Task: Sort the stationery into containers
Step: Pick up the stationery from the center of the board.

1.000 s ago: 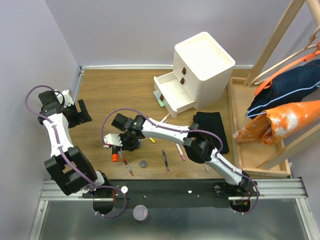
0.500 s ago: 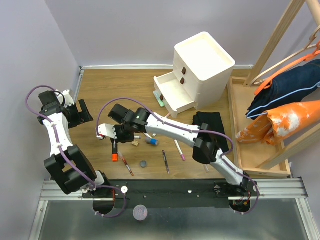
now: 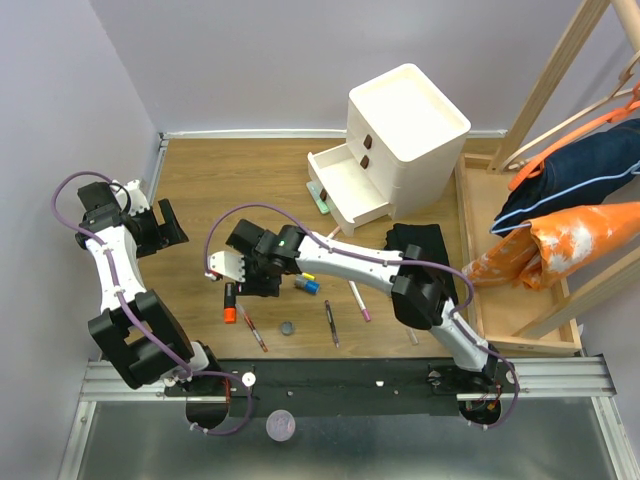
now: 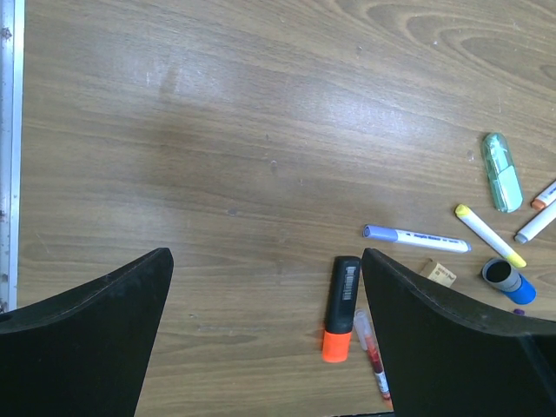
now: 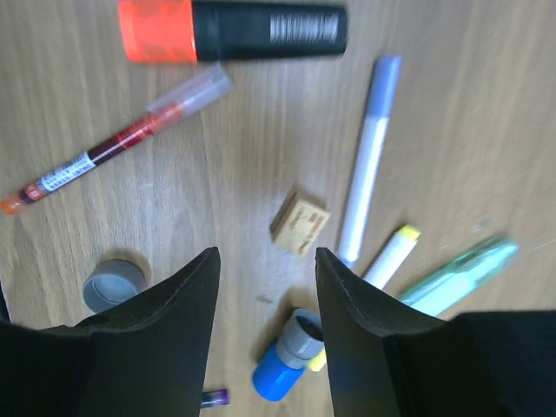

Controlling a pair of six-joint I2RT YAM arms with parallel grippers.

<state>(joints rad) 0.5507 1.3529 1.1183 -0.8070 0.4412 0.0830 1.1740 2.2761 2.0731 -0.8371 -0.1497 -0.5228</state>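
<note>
My right gripper (image 3: 258, 282) is open and empty, hovering low over scattered stationery on the wooden table; it also shows in its wrist view (image 5: 267, 261). Below it lie a tan eraser (image 5: 300, 223), a blue cap (image 5: 287, 360), a purple-capped pen (image 5: 369, 156), a yellow-capped marker (image 5: 391, 256) and a pale-green highlighter (image 5: 456, 274). An orange highlighter (image 3: 229, 303) and a red pen (image 3: 252, 328) lie just left of it. The white cabinet (image 3: 405, 130) has one open drawer (image 3: 345, 190). My left gripper (image 3: 165, 225) is open and empty at the far left, and shows in the left wrist view (image 4: 265, 256).
A grey cap (image 3: 287, 327), a dark pen (image 3: 331, 322) and a pink pen (image 3: 359, 300) lie near the front. A folded black cloth (image 3: 425, 260) lies right of them. A wooden rack (image 3: 520, 230) with orange and blue clothes stands at the right.
My right gripper swung left and back, then returned right over the small items. The left arm has not moved.
</note>
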